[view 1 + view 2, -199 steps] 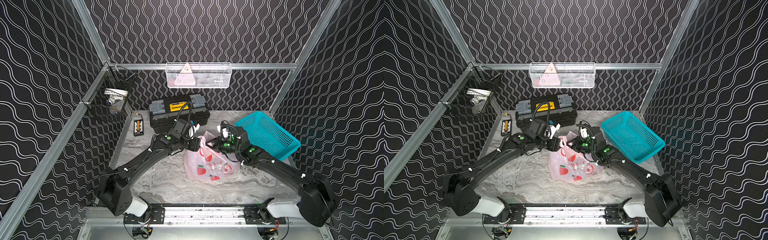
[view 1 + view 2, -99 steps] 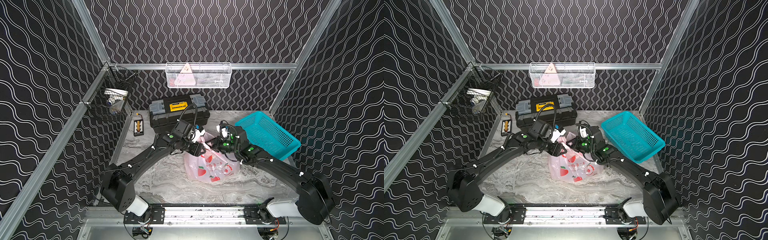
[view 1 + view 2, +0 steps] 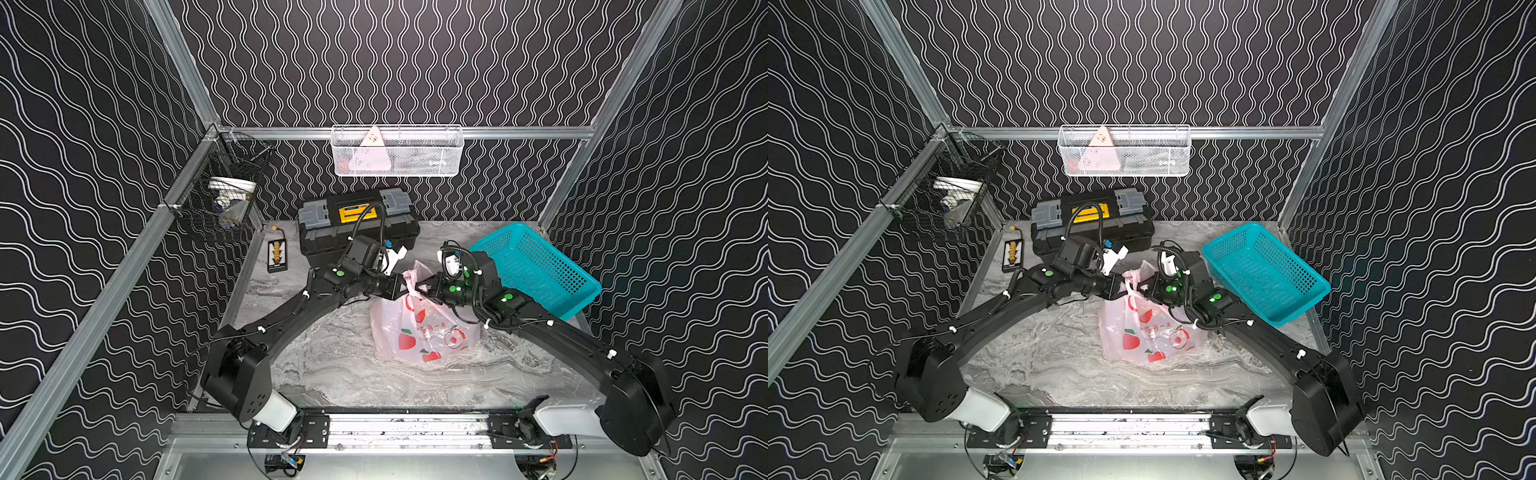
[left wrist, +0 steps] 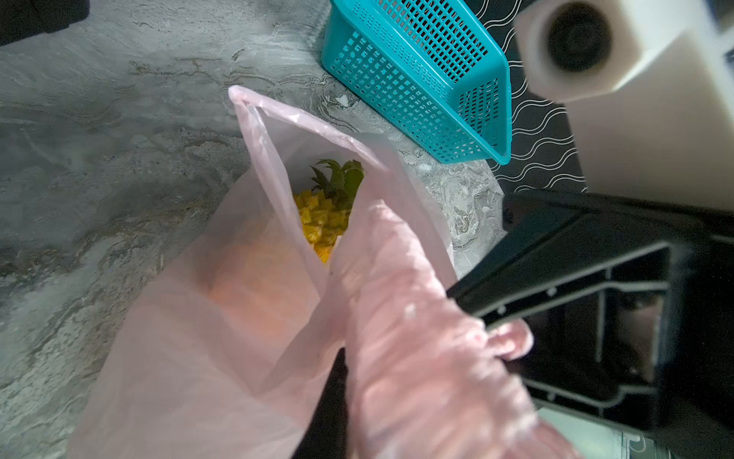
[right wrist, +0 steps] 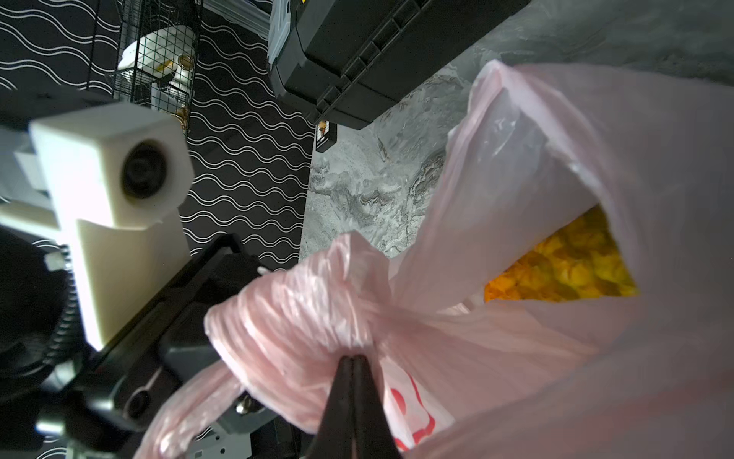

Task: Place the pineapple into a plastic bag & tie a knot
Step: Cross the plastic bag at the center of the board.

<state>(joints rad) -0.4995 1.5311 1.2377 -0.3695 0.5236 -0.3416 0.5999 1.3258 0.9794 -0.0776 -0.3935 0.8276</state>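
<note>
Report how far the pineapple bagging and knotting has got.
Done: the pineapple lies inside the plastic bag. In hand: the left gripper and right gripper are both shut on the bag's handle strips, which are wound into a loose, bunched knot. Left: pulling it tight, it seems; the bag's mouth gapes beside the twist, showing the fruit.

the bag (image 3: 424, 332) is thin, translucent pink plastic film, glossy and crinkled, creased into bunched strands at its handles (image 5: 302, 310). the pineapple (image 4: 321, 222) inside looks rough and knobbly. the basket (image 3: 536, 266) is perforated teal plastic. the table (image 3: 332, 374) looks like smooth grey marbled stone. the toolbox (image 3: 324, 241) is matt black plastic.
</note>
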